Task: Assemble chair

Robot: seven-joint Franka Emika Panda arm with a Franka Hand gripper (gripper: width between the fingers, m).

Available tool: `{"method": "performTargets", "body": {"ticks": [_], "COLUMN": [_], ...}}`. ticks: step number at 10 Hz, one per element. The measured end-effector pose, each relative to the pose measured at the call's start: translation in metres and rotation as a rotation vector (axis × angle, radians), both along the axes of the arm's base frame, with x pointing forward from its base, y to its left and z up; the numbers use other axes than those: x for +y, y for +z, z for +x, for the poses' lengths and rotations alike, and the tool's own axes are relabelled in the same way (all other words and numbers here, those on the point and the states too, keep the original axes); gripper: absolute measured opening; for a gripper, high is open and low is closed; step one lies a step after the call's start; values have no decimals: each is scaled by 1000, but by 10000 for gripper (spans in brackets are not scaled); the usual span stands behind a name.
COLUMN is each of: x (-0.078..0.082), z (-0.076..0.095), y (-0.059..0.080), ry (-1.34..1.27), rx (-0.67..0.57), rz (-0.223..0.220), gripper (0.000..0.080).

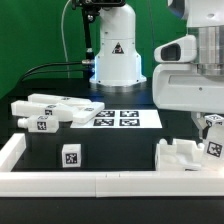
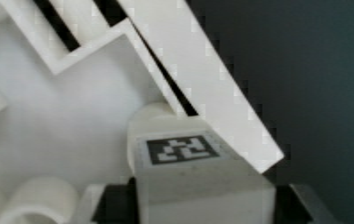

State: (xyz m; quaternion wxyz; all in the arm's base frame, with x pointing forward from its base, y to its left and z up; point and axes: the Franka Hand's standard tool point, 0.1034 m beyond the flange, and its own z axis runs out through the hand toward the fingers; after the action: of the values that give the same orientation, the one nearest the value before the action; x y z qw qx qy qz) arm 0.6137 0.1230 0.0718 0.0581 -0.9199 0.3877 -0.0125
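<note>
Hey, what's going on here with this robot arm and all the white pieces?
The arm's pincer is down at the exterior view's right, apparently closed on a tagged chair part beside the blocky seat piece. Other chair parts lie loose at that view's left, and a small tagged block sits near the front rail.

The arm [image 1: 120, 25] is glossy white and rounded, with a dark triangle label [image 1: 118, 49], a blue glowing ring [image 1: 98, 72] at its foot, black cables [image 1: 45, 68], a boxy white-and-grey wrist housing [image 1: 192, 80] and dark fingers [image 2: 112, 205].
</note>
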Motion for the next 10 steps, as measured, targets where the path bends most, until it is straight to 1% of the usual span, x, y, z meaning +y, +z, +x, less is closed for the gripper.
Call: {"method": "performTargets", "body": {"ticks": [1, 5, 6, 8, 10], "x": [-1, -4, -3, -3, -2], "z": [1, 0, 0, 0, 0], "y": [0, -3, -4, -4, -4], "ry": [-126, -618, -713, -849, -948], "rx": [12, 78, 96, 121, 136], "rz": [25, 151, 169, 188, 194], "gripper": [305, 296, 292, 291, 290]}}
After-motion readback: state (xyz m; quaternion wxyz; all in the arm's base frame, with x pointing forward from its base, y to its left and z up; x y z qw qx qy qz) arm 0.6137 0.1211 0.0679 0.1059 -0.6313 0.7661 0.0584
